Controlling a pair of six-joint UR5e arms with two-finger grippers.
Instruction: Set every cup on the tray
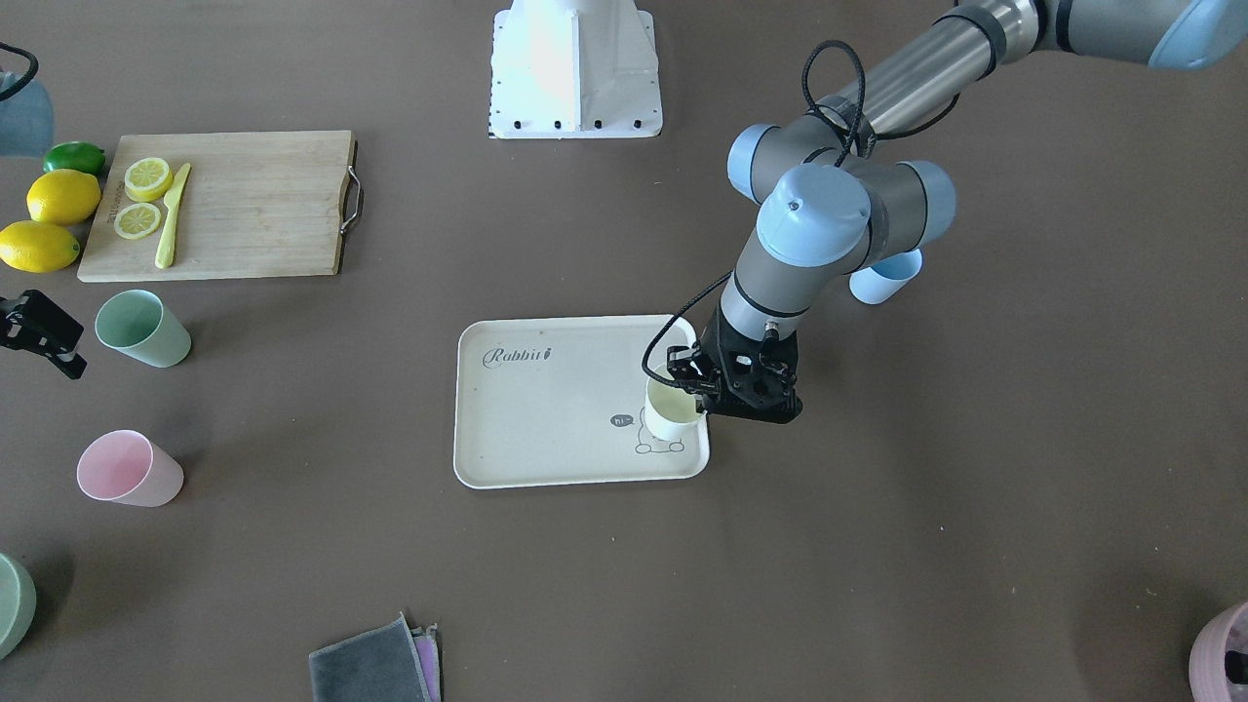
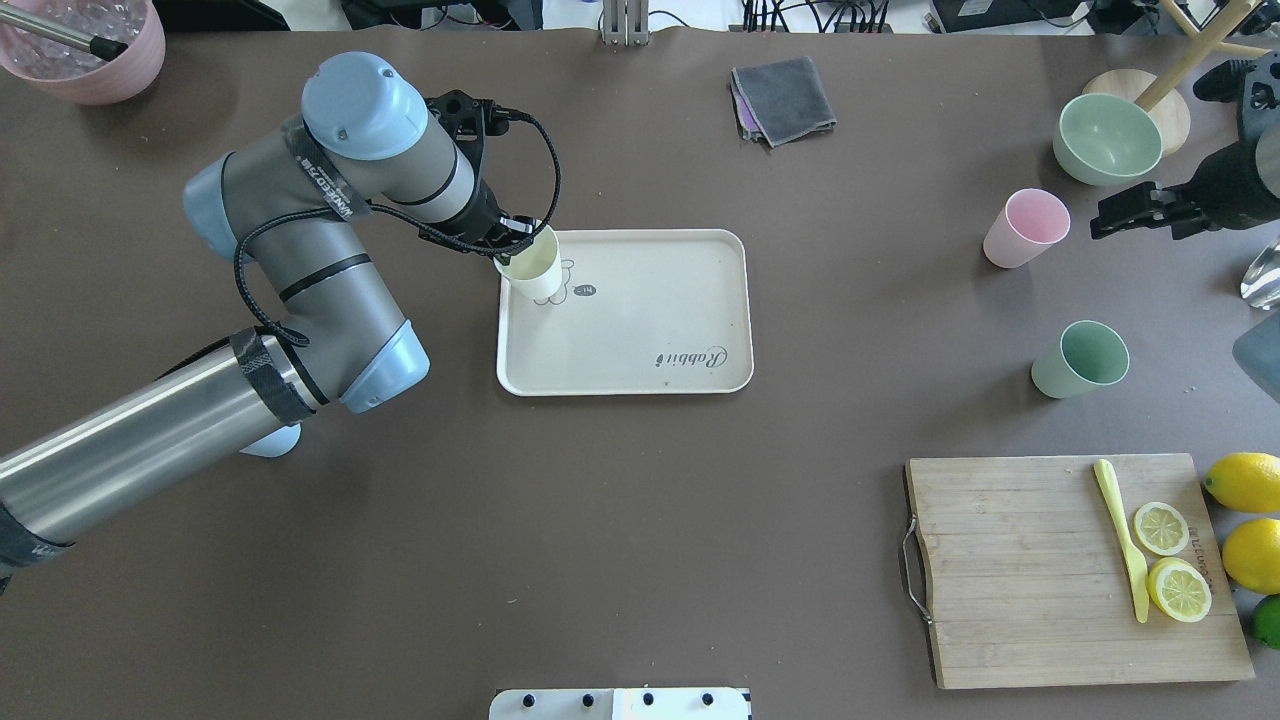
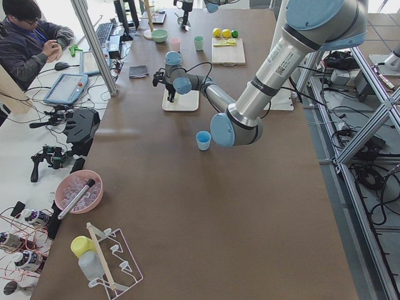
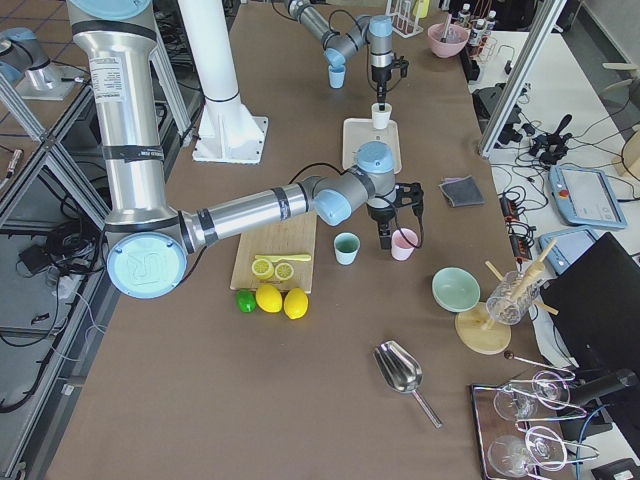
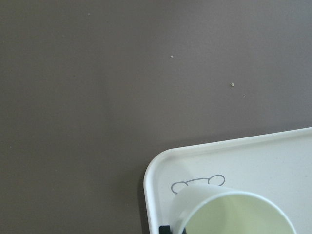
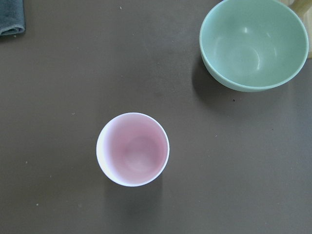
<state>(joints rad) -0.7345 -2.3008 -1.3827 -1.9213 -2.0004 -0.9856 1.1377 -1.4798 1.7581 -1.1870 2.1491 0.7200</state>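
My left gripper [image 1: 698,388] is shut on the rim of the pale yellow cup [image 1: 673,411], which is at the rabbit-drawing corner of the cream tray [image 1: 546,429]; I cannot tell whether it rests on the tray. The left wrist view shows the cup [image 5: 234,212] over the tray corner [image 5: 273,156]. The light blue cup [image 1: 885,276] stands on the table behind the left arm. The pink cup [image 2: 1025,228] and mint green cup [image 2: 1080,358] stand at the right. My right gripper [image 2: 1102,218] is open and hovers beside the pink cup [image 6: 132,148].
A green bowl [image 2: 1105,138] stands just beyond the pink cup. A wooden cutting board [image 2: 1060,570] holds lemon slices and a yellow knife, with lemons [image 2: 1245,480] beside it. A grey cloth [image 2: 785,98] and a mauve pot [image 2: 85,45] lie at the far edge.
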